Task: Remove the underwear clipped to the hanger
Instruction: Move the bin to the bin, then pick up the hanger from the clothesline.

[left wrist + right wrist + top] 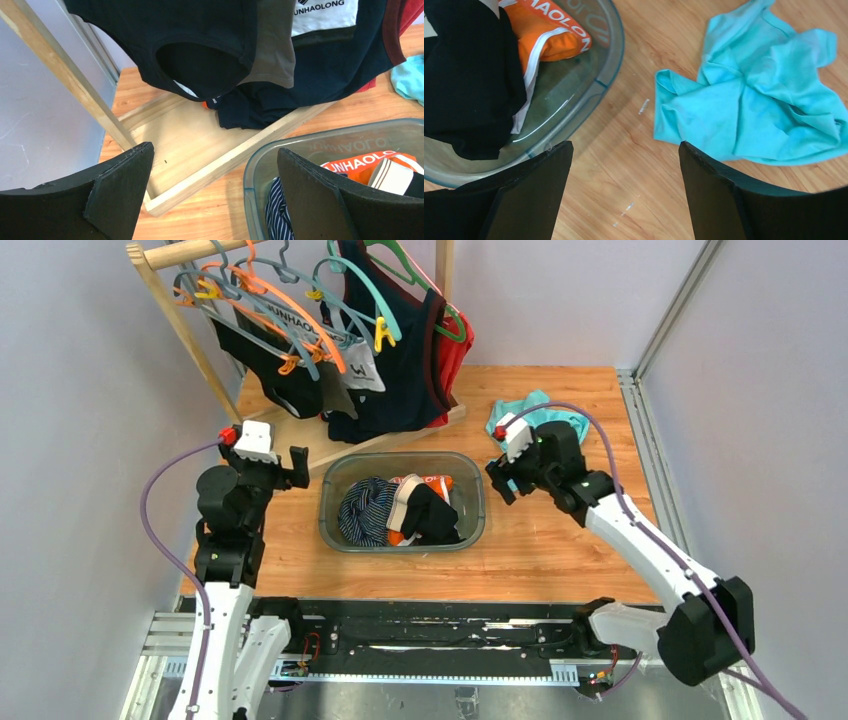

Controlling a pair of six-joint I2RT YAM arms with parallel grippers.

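The underwear hangs clipped to plastic hangers (pixel 262 298) on a wooden rack at the back left. It comprises black briefs (pixel 285 380) and a white-grey pair with lettering (pixel 362 370). The left wrist view shows the black briefs (pixel 200 60), a grey-brown pair (pixel 272 45) and the white lettered pair (pixel 325 15) overhead. My left gripper (pixel 299 467) (pixel 215 152) is open and empty, raised in front of the rack and below the briefs. My right gripper (pixel 498 481) (pixel 624 145) is open and empty above bare table, right of the bin.
A clear bin (pixel 335 530) (pixel 260 170) (pixel 589 95) in the table's middle holds striped, orange and black garments. A large navy tank top (pixel 400 350) hangs on the rack's right side. A teal cloth (pixel 535 410) (pixel 754 100) lies beside my right gripper. The rack's wooden base (pixel 190 145) lies below my left gripper.
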